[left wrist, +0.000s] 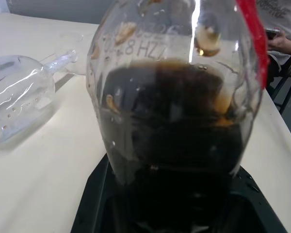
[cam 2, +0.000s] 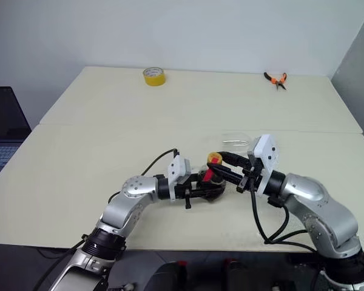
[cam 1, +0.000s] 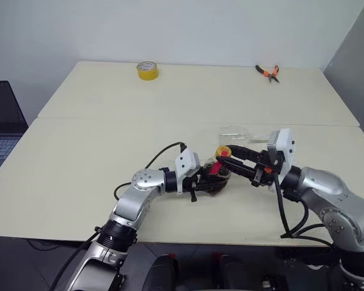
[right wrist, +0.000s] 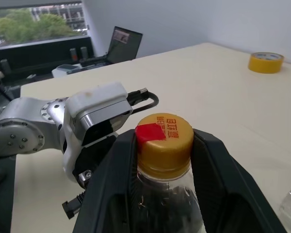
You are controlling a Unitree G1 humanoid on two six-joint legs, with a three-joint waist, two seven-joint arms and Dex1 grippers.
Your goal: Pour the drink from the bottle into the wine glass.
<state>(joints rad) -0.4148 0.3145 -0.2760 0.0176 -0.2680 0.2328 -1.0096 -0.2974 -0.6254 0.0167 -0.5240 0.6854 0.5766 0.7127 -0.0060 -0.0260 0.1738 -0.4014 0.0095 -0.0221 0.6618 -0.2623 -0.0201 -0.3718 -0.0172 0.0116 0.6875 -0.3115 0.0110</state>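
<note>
Uncapping is the step in hand, as I judge it: the bottle (cam 1: 216, 179) is held upright near the middle of the table's near half, with its yellow cap (right wrist: 165, 137) still on. The left gripper (cam 1: 207, 180) comes in from 9 o'clock and is clamped round the bulbous body, steadying it upright; the left wrist view shows the clear wall pressed into the black jaw base, the drink (left wrist: 179, 126) filling the lower half. The right gripper (right wrist: 164, 145) reaches in from 3 o'clock with its two black fingers (right wrist: 218, 170) closed against either side of the cap, so it grips the cap and not the neck.

The wine glass (cam 1: 238, 133) lies on its side just behind the bottle, at about 1 o'clock from it, foot toward the bottle in the left wrist view and empty.

The next move calls for a twist of the right wrist about the cap's axis while the left keeps the body from turning, then a lift clear. Squeezing the soft body too hard could push cola out once the seal breaks. The glass must also be stood upright before any pouring, which I would expect to need a free gripper

A yellow tape roll (cam 1: 147, 70) and pliers (cam 1: 268, 73) sit far off at 11 and 1 o'clock, out of the way
</note>
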